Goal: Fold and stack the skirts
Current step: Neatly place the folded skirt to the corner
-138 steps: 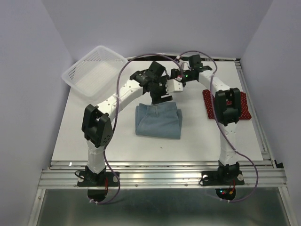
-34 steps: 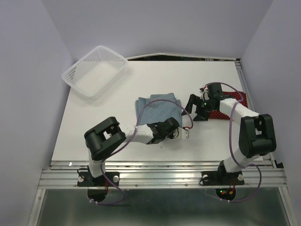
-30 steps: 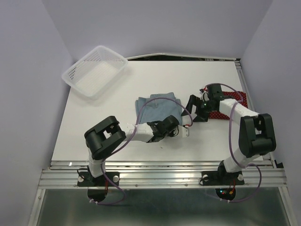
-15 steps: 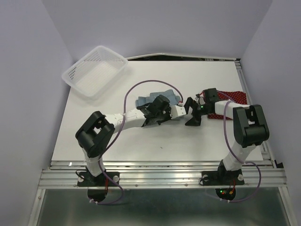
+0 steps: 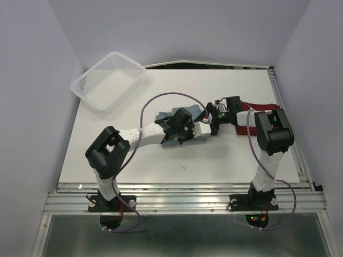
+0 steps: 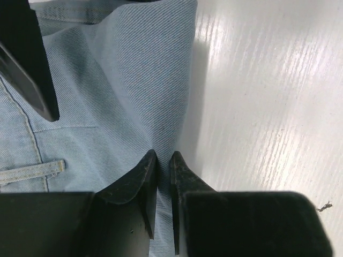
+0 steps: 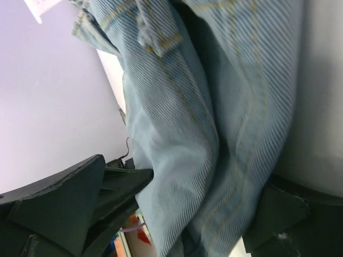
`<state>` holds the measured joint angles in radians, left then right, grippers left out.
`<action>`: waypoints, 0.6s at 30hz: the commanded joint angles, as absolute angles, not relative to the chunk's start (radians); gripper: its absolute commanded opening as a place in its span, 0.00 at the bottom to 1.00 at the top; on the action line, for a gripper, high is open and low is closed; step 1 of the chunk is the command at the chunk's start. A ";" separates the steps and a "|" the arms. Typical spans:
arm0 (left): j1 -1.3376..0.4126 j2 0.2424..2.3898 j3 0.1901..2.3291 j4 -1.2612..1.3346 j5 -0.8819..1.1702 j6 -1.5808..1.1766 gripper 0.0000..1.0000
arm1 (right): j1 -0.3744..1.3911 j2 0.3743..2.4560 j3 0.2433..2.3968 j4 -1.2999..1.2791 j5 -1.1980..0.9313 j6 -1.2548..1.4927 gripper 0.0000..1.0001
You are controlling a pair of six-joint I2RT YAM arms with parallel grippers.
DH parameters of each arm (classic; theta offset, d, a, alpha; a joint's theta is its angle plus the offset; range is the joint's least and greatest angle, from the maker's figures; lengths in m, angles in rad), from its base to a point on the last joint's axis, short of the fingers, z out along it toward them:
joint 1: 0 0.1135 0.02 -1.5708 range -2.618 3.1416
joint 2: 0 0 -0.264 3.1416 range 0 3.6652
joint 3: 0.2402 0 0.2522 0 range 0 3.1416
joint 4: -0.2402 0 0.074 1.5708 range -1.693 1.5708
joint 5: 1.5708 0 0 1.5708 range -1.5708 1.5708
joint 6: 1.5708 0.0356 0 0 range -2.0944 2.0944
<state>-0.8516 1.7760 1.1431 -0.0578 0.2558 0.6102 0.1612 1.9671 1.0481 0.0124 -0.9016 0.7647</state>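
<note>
The light blue denim skirt (image 5: 163, 116) lies bunched at the table's middle. My left gripper (image 5: 206, 130) is at its right end. In the left wrist view this left gripper (image 6: 163, 160) is shut on a fold of the denim skirt (image 6: 107, 101) beside bare table. My right gripper (image 5: 215, 119) meets the same end from the right. In the right wrist view the right gripper (image 7: 209, 187) stands wide open, with the denim skirt (image 7: 177, 80) filling the gap between its fingers. The dark red dotted skirt (image 5: 265, 110) lies at the right, partly under the right arm.
A white mesh basket (image 5: 107, 80) stands at the back left corner. The white table (image 5: 161, 166) ends in a metal rail at the near edge, where both arm bases are bolted. Purple cables loop above both arms.
My left gripper has moved down and toward the table's near edge, dragging cloth over itself into a smaller bundle. My right gripper has moved from behind the denim to its right end.
</note>
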 commanded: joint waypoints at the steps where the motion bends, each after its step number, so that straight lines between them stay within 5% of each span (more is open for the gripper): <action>1: -0.859 1.695 1.124 -0.052 0.313 0.655 0.00 | 0.178 2.028 1.084 0.103 -0.914 0.753 1.00; 8: -0.861 1.661 1.065 -0.040 0.325 0.710 0.00 | 0.187 2.071 1.138 0.020 -0.838 0.608 0.97; 10: -0.864 1.661 1.054 -0.026 0.304 0.710 0.02 | 0.196 2.071 1.146 -0.003 -0.761 0.548 0.83; 14: -0.862 1.643 1.043 -0.006 0.270 0.619 0.40 | 0.238 2.033 1.144 -0.084 -0.701 0.473 0.40; 18: -0.841 1.563 1.042 -0.018 0.276 0.438 0.53 | 0.259 1.965 1.175 -0.175 -0.600 0.378 0.10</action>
